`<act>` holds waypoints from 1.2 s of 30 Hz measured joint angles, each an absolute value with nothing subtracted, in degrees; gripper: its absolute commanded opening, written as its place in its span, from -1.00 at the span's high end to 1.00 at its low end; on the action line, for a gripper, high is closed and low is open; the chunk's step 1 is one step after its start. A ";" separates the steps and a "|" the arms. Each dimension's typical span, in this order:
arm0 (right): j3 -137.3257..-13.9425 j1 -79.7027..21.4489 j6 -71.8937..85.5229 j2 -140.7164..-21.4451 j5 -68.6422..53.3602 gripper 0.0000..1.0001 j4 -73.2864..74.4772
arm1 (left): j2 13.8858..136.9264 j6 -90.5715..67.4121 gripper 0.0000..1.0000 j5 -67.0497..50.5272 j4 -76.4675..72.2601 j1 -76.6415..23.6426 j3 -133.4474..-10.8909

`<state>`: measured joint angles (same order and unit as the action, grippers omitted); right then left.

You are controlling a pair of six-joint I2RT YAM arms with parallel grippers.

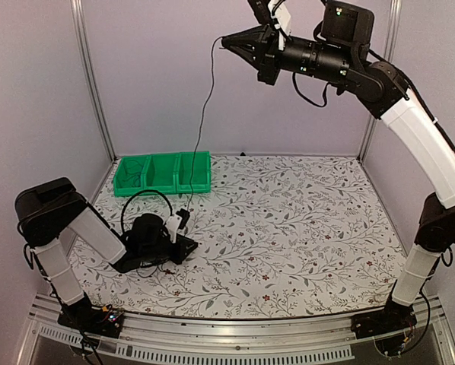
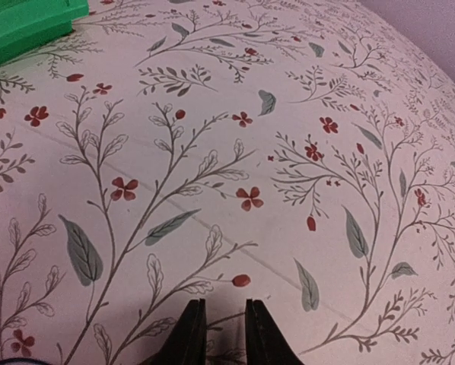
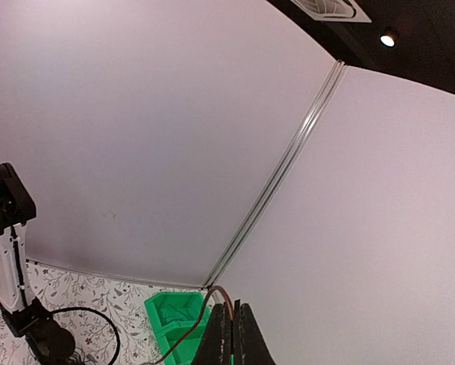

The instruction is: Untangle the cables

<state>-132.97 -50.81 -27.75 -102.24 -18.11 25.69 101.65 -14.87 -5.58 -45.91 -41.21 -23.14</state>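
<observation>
My right gripper (image 1: 226, 39) is raised high near the back wall and is shut on one thin dark cable (image 1: 210, 91). The cable hangs from it in a long line down to the table just in front of the green bin (image 1: 163, 173). In the right wrist view the cable (image 3: 205, 308) curves out from between the closed fingers of the gripper (image 3: 233, 304). More thin wires lie in the bin's left compartment (image 1: 132, 176). My left gripper (image 1: 191, 245) sits low over the table near the cable's lower end. In the left wrist view it (image 2: 225, 304) is slightly open and empty.
The floral tablecloth (image 2: 288, 152) covers the table. The green bin has three compartments and stands at the back left; its corner shows in the left wrist view (image 2: 22, 30). A thicker black loop (image 1: 147, 194) fixed to the left arm arches over its wrist. Walls and metal posts enclose the back and sides.
</observation>
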 measured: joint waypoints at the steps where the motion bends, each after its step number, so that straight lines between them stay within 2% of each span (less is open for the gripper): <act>1: -133.80 -50.74 -28.16 -102.24 -17.12 1.00 24.58 | 101.67 -14.96 0.67 -5.56 -46.30 -41.21 -22.87; 10: -139.41 -50.57 -32.23 -102.28 -12.21 1.00 16.27 | 101.34 -16.84 0.65 -5.54 -48.64 -41.19 -20.86; 14: -138.06 -50.57 -33.76 -101.80 -11.40 1.00 14.85 | 100.25 -17.61 0.51 -5.54 -47.57 -41.19 -20.51; 18: -127.79 -50.57 -35.42 -97.93 -11.29 1.00 14.26 | 96.36 -18.09 0.20 -5.50 -40.12 -41.19 -22.31; 22: -117.45 -50.54 -35.77 -94.87 -11.07 1.00 14.44 | 88.18 -19.79 0.04 -3.84 -30.94 -41.43 -26.26; 29: -102.96 -50.17 -33.34 -92.86 -12.56 1.00 14.09 | 67.81 -25.71 -0.06 5.96 -19.84 -45.06 -30.24; 36: -98.26 -50.15 -28.69 -92.86 -15.35 1.00 12.86 | 59.31 -26.15 -0.09 12.19 -10.04 -45.17 -28.77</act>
<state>-98.26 -50.15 -28.69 -92.86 -15.35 12.86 59.31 -26.15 12.19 -10.04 -45.17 -28.77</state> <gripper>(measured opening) 0.020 0.536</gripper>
